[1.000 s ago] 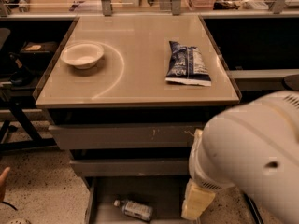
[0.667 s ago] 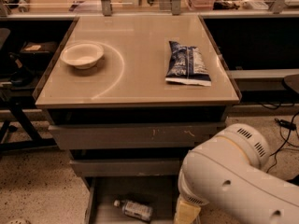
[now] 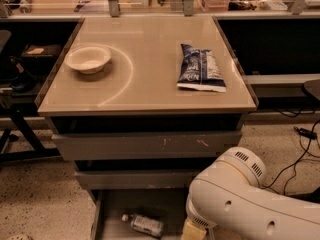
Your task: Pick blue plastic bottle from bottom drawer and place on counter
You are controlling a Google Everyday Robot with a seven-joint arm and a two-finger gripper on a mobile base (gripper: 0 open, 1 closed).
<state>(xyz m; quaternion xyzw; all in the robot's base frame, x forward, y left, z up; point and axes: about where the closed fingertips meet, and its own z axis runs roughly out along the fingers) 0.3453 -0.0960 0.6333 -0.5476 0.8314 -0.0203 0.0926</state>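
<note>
**A:** The white arm (image 3: 250,209) hangs low at the cabinet's right front corner. The gripper (image 3: 193,231) is right at the bottom edge of the camera view, over the right part of the open bottom drawer (image 3: 107,209).

**B:** Is the pincer apart or together?

**A:** Cannot tell. Only its pale yellow upper part shows, and the rest runs off the edge.

**B:** And the blue plastic bottle (image 3: 144,224)?

**A:** It lies on its side on the drawer floor, near the pincer and to its left as the camera sees it. It is apart from the pincer, not touching it.

**B:** Which way does it point?

**A:** The long axis runs roughly left to right, slightly angled. The white cap is on the far side from the pincer and the base end is towards it.

**B:** So the pick looks not yet made.

**A:** Probably so. The pincer would need to go left and close across the bottle's width, not along its length.

**B:** Where would it go after that?

**A:** Up onto the counter (image 3: 150,34), well above and behind the pincer. A pale bowl (image 3: 88,59) sits up to the left, and a dark blue snack bag (image 3: 200,71) lies almost straight above the pincer.
</note>
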